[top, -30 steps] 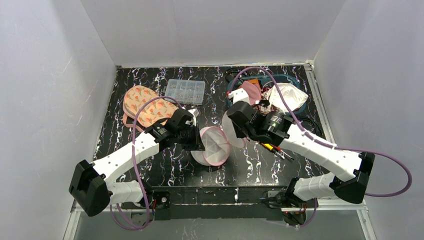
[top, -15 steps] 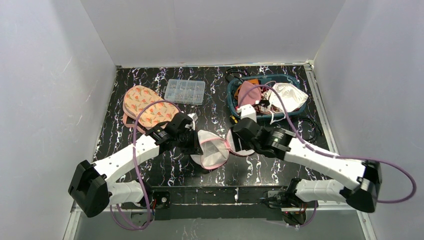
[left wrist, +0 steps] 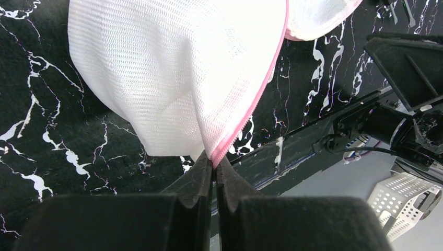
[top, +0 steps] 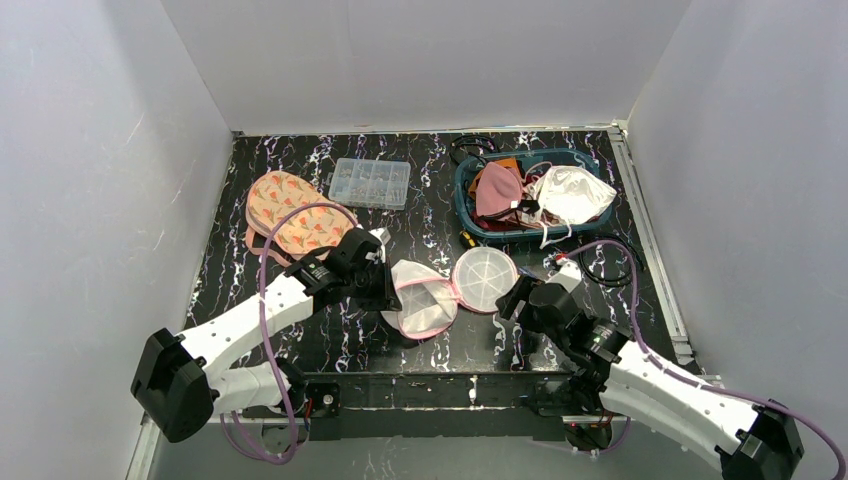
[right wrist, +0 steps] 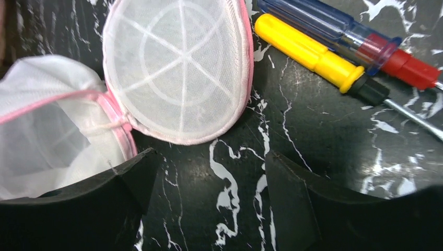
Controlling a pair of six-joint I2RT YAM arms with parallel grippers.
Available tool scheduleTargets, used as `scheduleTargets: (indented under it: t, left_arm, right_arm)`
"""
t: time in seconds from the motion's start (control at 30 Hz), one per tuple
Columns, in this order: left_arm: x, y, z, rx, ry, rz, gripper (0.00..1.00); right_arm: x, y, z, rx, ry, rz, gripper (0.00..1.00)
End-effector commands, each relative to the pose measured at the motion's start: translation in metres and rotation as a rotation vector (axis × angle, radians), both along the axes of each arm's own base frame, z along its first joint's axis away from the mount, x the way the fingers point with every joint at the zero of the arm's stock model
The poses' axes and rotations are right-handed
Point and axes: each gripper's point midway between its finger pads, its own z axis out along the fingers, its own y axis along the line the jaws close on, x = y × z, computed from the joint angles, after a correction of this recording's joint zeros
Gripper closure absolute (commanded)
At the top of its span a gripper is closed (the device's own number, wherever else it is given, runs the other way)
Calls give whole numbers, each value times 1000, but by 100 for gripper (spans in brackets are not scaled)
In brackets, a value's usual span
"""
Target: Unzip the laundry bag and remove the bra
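Note:
The laundry bag point(top: 425, 303) is white mesh with pink zip trim and lies unzipped at the table's near middle. Its round lid point(top: 485, 280) lies flat to the right, joined at a hinge. My left gripper point(top: 388, 292) is shut on the pink zip edge point(left wrist: 245, 112), the jaws pinching the trim point(left wrist: 214, 164). My right gripper point(top: 510, 300) stands open just short of the lid point(right wrist: 177, 68), nothing between its fingers point(right wrist: 209, 159). Only white mesh shows inside the bag point(right wrist: 47, 125). A peach backpack with orange print point(top: 295, 215) lies outside it at the back left.
A teal basket point(top: 463, 195) with a maroon and a white garment stands at the back right. A clear compartment box point(top: 370, 182) sits at the back middle. A black cable point(top: 612, 262) loops on the right. Yellow point(right wrist: 313, 52) and blue-red point(right wrist: 355, 42) screwdrivers lie beyond my right fingers.
My right gripper opened and let go of the lid, which dropped flat onto the table. The right arm drew back toward the near edge. The left gripper kept its hold.

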Motion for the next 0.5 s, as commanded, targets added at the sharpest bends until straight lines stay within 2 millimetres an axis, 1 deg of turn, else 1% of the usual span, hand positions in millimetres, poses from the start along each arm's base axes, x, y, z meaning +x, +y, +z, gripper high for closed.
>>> scheduleTargets:
  t: [0.0,0.17,0.2,0.47]
  left_arm:
    - [-5,8,-1,9,6,19,100]
    - [-6,7,-1,6,11,16,100]
    - [-6,7,-1,4,12,17,100]
    - [-8,8,-3,3,24,22,100]
  right_arm:
    - [25,13,18,250,-92,-167,16]
    - [36,8,5,270,-120,-241,17]
    - [39,9,6,290,-133,-254,18]
    - [52,1,-14,254,-139,-311,25]
